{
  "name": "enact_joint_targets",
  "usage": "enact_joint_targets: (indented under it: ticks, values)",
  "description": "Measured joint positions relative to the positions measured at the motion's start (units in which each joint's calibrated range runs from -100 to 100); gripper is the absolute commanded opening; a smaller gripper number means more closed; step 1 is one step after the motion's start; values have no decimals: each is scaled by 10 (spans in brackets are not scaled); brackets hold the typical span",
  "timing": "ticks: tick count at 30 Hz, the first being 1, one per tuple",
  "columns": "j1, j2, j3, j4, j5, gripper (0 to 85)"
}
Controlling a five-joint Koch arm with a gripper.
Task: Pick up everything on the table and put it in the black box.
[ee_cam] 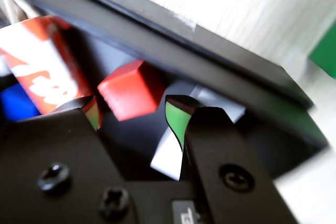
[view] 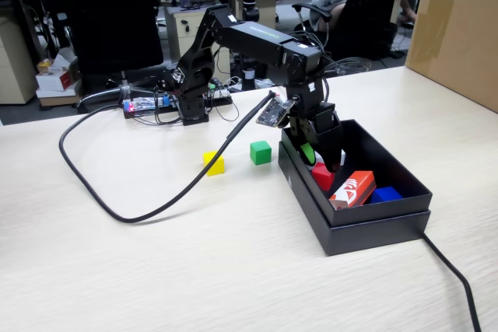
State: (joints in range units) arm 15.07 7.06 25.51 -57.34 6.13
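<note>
My gripper (view: 320, 159) hangs inside the black box (view: 373, 227), near its far left end. In the wrist view the gripper (ee_cam: 135, 116) is open: its green-padded jaws stand apart with nothing between them. The red cube (ee_cam: 128, 90) lies on the box floor just beyond the fingertips; in the fixed view the red cube (view: 321, 176) sits right under the gripper. The yellow cube (view: 214, 162) and the green cube (view: 261, 152) stand on the pale wood table (view: 233, 270), left of the box. The green cube's edge (ee_cam: 325, 51) shows beyond the box wall (ee_cam: 157, 40).
In the box lie an orange-red carton (view: 352, 190) with white marks, a blue piece (view: 385, 193) and a white block (ee_cam: 170, 156). A thick black cable (view: 117, 207) loops over the table's left part. A big brown cardboard carton (view: 459, 29) stands at the far right.
</note>
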Motion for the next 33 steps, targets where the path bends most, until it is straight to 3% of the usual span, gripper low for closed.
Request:
enact_joint_targets:
  ticks: [15, 26, 33]
  values:
    - [-4, -390, -132, 1, -13, 419]
    - [-70, -690, -435, -2, -48, 480]
    - [-102, -757, -572, -1, -60, 480]
